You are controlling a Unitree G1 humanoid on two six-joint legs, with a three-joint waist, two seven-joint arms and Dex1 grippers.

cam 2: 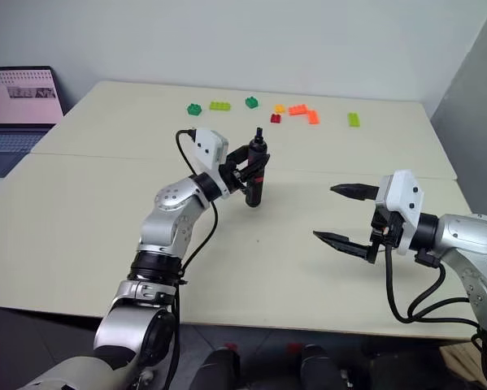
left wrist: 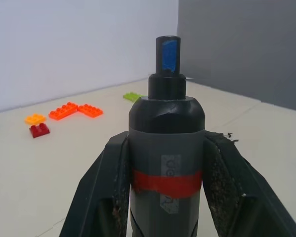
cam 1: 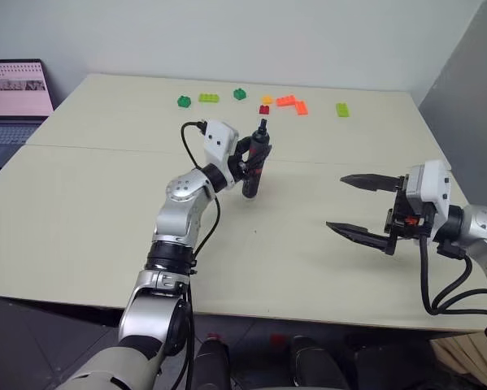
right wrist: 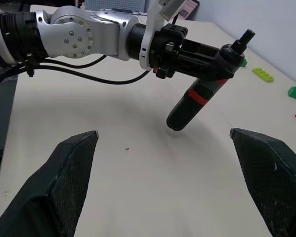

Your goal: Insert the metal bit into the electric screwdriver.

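The electric screwdriver (cam 1: pixel 257 165) is a black cylinder with a red band and a small bluish tip (left wrist: pixel 167 54) pointing up. It stands nearly upright over the middle of the table, tilted slightly. My left gripper (cam 1: pixel 254 158) is shut on it around the red band, one finger (left wrist: pixel 105 187) on each side. Its lower end (right wrist: pixel 176 122) is close to the table top; I cannot tell if it touches. My right gripper (cam 1: pixel 336 202) hovers to the right of the screwdriver, well apart from it, wide open with nothing between its fingers (right wrist: pixel 71 168). The metal bit is out of view.
Several coloured toy bricks (cam 1: pixel 290 102) lie in a row near the far edge of the beige table (cam 1: pixel 89 203). A laptop (cam 1: pixel 15 97) sits off the table's far left corner. A grey wall (cam 1: pixel 471 89) stands close on the right.
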